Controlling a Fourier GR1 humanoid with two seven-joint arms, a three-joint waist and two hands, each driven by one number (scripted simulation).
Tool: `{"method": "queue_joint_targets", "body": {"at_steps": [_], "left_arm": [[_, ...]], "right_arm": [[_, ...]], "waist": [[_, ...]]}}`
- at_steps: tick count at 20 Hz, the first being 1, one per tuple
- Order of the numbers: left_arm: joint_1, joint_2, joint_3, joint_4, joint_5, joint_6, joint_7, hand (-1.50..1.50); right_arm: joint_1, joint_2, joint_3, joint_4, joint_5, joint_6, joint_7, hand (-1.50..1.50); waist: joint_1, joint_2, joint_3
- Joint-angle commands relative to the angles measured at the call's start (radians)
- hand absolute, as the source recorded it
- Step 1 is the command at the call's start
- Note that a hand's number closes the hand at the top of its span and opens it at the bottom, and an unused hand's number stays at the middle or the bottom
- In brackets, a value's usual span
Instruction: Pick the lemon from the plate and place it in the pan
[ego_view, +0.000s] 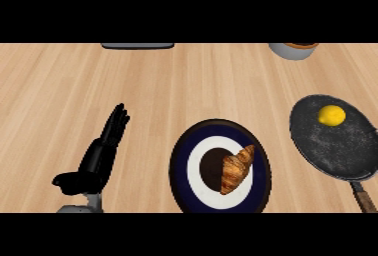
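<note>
Head view: near-round lemon in pan.

Place: a kitchen.
Surface: pale wooden counter.
Cookware: dark pan with a lemon in it.
Tableware: blue-and-white plate holding a croissant.
</note>
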Motion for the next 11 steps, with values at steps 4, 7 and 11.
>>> {"method": "queue_joint_targets", "body": {"at_steps": [4, 7, 11], "left_arm": [[-0.022, -0.004, 0.019, 0.001, 0.000, -0.014, 0.014, 0.00], [-0.036, -0.020, 0.017, 0.029, 0.002, -0.006, 0.011, 0.00], [-0.009, -0.021, 0.016, 0.033, -0.011, -0.003, -0.015, 0.00]], "right_arm": [[0.013, 0.036, 0.000, -0.011, 0.063, -0.005, -0.015, -1.50], [0.026, 0.005, -0.040, 0.011, 0.076, -0.005, -0.047, -1.50], [-0.032, 0.019, -0.005, -0.015, 0.145, -0.082, -0.025, -1.50]], "waist": [[0.002, 0.000, 0.000], [0.001, 0.001, 0.000], [0.002, 0.001, 0.000]]}}
